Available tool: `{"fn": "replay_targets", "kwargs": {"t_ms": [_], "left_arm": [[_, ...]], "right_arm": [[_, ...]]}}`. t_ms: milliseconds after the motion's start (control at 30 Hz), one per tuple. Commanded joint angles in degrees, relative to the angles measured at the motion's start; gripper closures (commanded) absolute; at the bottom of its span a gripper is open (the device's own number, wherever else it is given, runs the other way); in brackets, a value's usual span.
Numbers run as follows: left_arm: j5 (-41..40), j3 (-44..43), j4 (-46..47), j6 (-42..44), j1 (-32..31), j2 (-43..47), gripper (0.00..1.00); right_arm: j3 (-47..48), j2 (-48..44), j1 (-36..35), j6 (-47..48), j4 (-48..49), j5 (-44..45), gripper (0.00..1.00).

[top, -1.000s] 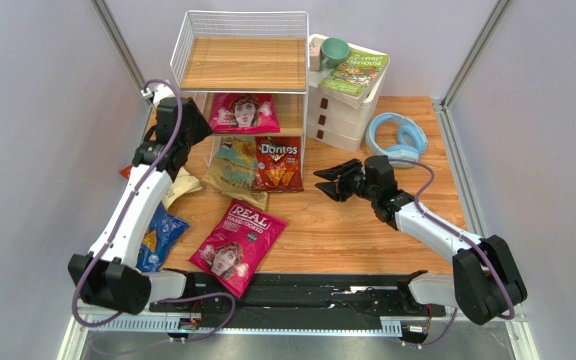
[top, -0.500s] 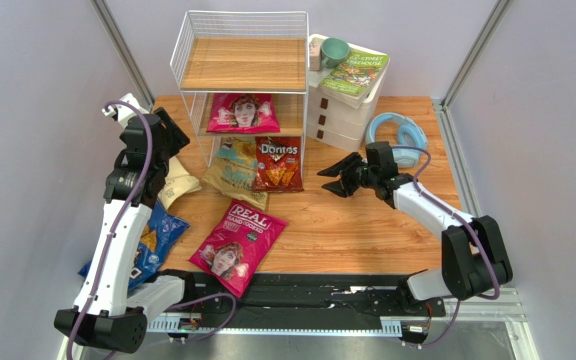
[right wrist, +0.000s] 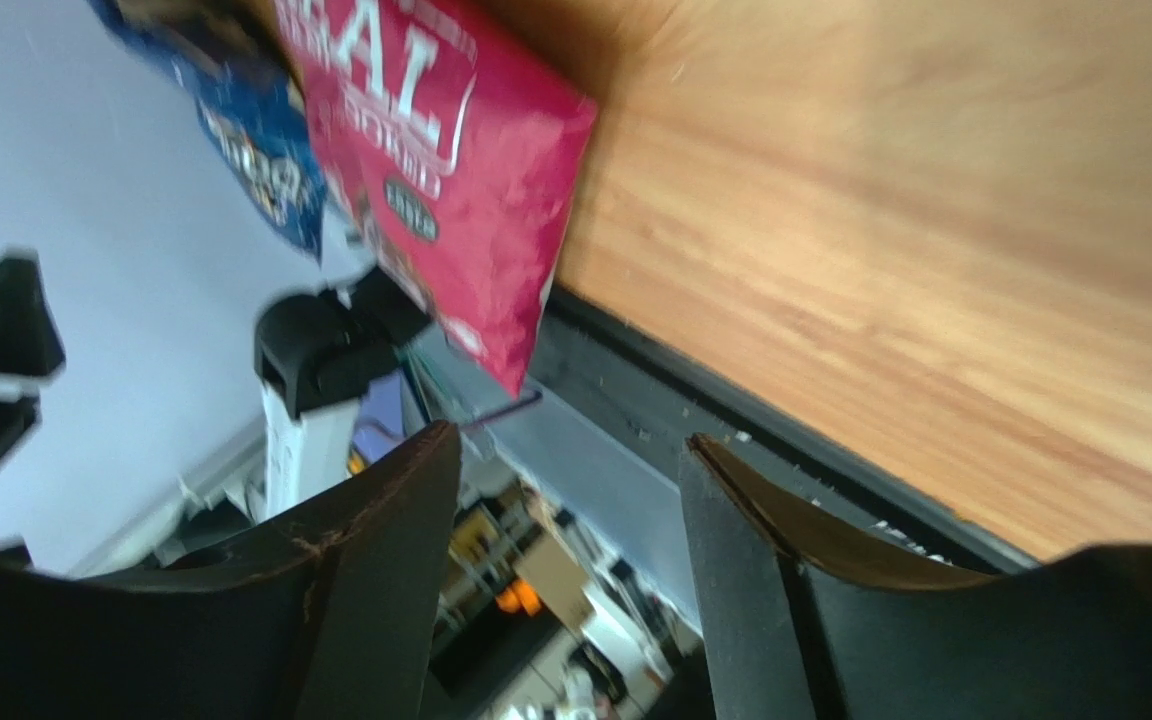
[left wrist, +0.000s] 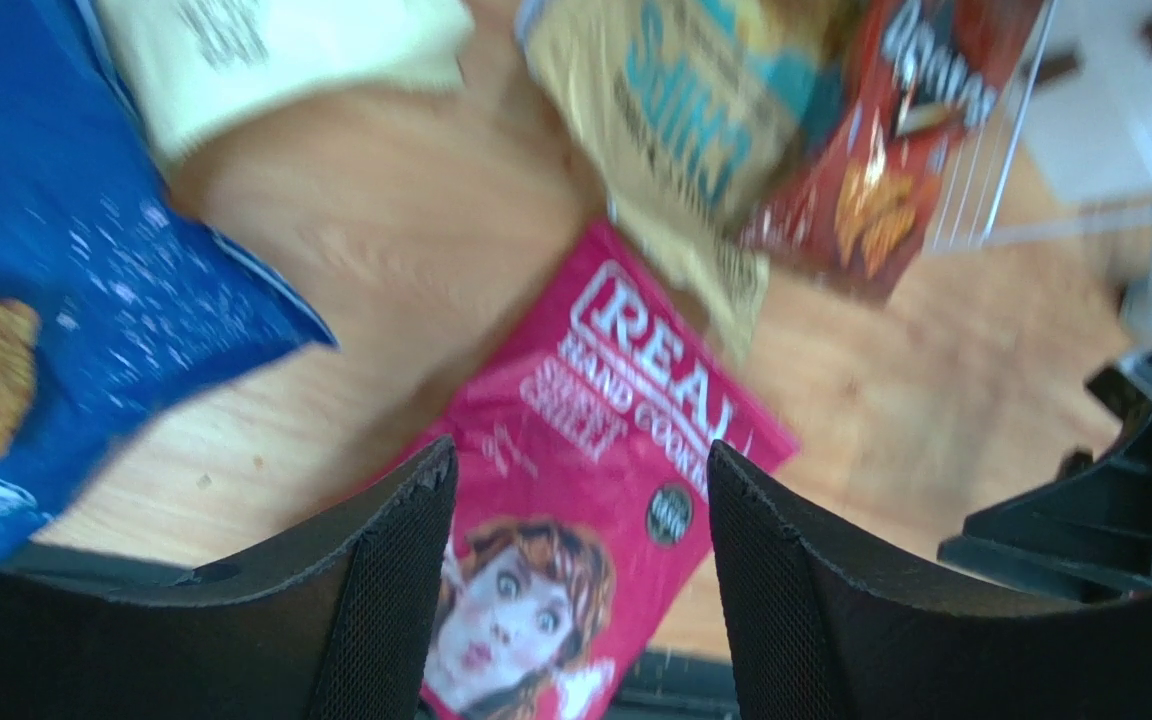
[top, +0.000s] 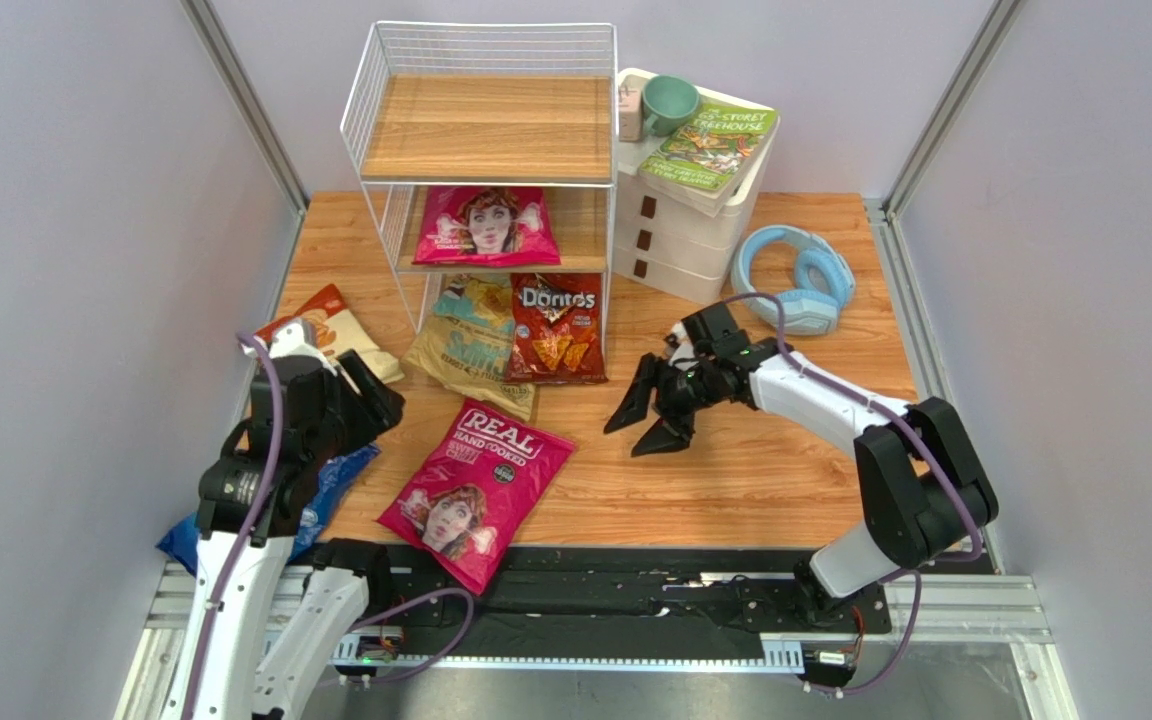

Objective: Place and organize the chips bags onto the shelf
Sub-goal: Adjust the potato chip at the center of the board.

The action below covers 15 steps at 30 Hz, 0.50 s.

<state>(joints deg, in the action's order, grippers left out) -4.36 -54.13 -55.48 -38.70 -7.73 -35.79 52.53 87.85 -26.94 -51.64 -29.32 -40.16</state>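
Note:
The white wire shelf [top: 485,132] stands at the back; a magenta chips bag [top: 488,225] lies on its middle tier. A tan-and-teal bag [top: 465,342] and a red Doritos bag [top: 557,327] lean at its foot. A second magenta bag [top: 477,488] [left wrist: 612,450] [right wrist: 447,165] lies near the front edge. The blue Doritos bag [top: 334,477] [left wrist: 71,300] is partly under my left arm, the orange-and-cream bag [top: 330,323] behind it. My left gripper [top: 372,398] [left wrist: 582,465] hovers open, left of that magenta bag. My right gripper [top: 642,425] [right wrist: 567,443] is open and empty, to its right.
A white drawer unit [top: 687,225] stands right of the shelf with a green book [top: 710,146] and a green mug [top: 669,102] on top. Blue headphones [top: 793,278] lie at the back right. The black base rail runs along the table's near edge.
My left arm drew back from the shelf's left side toward the near left, uncovering the orange-and-cream bag. My right gripper dropped forward toward the table and spread wider.

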Motion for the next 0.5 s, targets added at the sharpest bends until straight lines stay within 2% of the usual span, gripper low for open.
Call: {"fn": "replay_targets", "kwargs": {"t_ms": [0, 67, 233, 467], "left_arm": [[12.43, 4.29, -1.30, 1.25, 0.26, -2.52, 0.32], [16.56, 5.53, -0.16, 2.91, 0.34, -5.51, 0.31], [21.30, 3.42, 0.02, 5.56, 0.26, -14.28, 0.30], [26.42, 11.14, 5.12, -1.02, -0.01, -17.56, 0.29]], "right_arm": [[-3.12, 0.03, -3.47, 2.17, 3.63, -6.77, 0.39], [-6.38, 0.13, -3.82, -0.30, 8.22, -6.69, 0.39], [-7.27, -1.19, -4.97, -0.92, 9.72, -6.07, 0.39], [-4.54, 0.12, -5.93, -3.46, 13.31, -6.07, 0.39]]}}
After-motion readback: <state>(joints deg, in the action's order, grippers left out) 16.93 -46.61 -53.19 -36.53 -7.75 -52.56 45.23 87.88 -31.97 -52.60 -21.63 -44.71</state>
